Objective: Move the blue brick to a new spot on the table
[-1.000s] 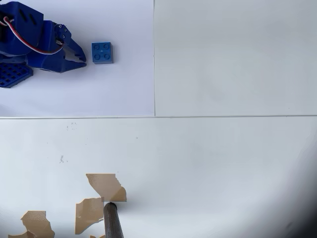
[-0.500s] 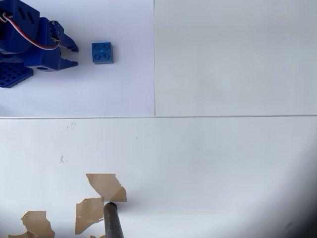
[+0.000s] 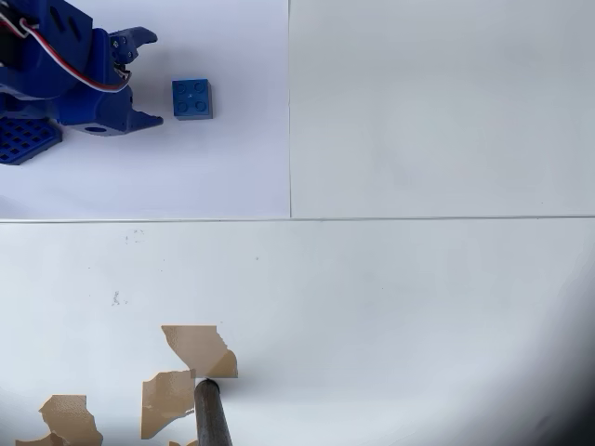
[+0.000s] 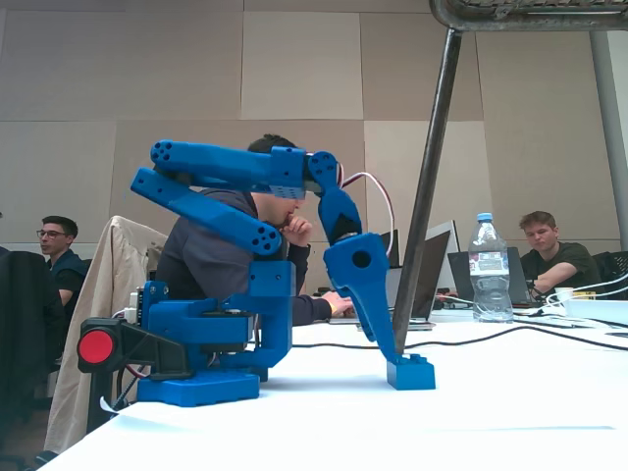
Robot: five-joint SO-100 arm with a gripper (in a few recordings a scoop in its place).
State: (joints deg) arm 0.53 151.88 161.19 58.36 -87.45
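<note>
Blue brick [image 3: 191, 98] square-on, studs up

Arm folded, gripper [image 4: 381, 343] low beside brick [image 4: 411, 372].
Fingertip just above table [image 4: 510, 402] at brick's left edge; contact unclear. Bottle [image 4: 488, 267] and laptops behind; three people seated.

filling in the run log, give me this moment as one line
phase: approach | gripper: open, beside brick, not touching | blue brick: flat on table, studs up, ungrasped | next: likely close in on brick
</note>
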